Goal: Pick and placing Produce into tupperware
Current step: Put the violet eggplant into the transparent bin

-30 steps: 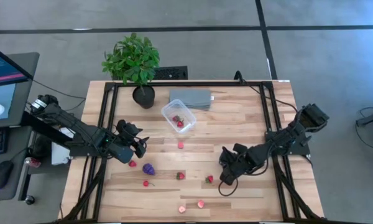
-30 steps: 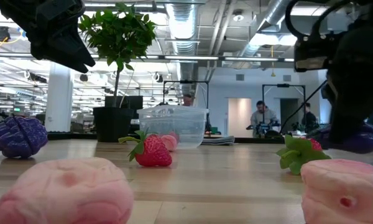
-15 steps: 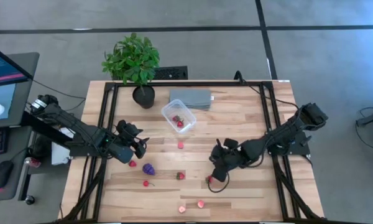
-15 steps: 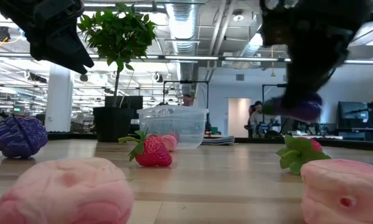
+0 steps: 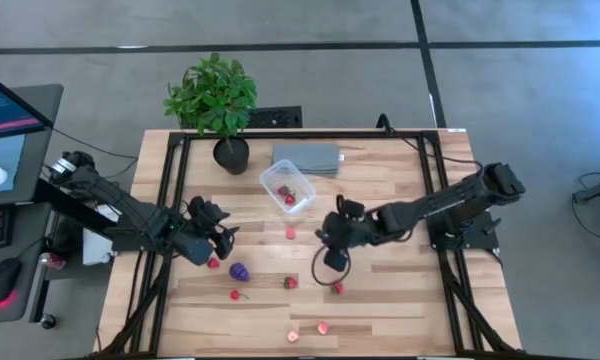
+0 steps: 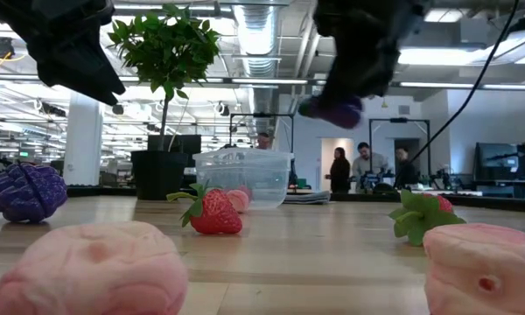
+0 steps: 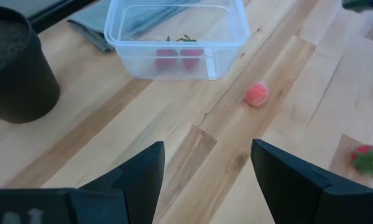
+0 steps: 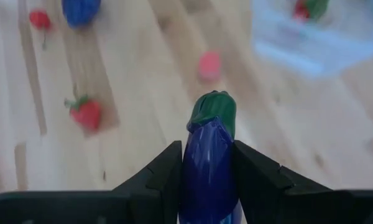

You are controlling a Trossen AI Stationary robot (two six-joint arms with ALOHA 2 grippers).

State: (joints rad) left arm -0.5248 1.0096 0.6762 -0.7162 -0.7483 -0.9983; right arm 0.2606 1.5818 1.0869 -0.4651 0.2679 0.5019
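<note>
The right gripper is carrying a purple eggplant piece, pinched between its fingers, above the bench near the tupperware, which is holding two strawberries. The transport step appears under way; next it needs positioning over the box before release. The left gripper is hovering nearby, fingers spread and empty.

A grey concrete floor, crossed by dark lines, is seen around the wooden table. Beyond it, exposed ceiling ducts, strip lights and four distant people are shown.
</note>
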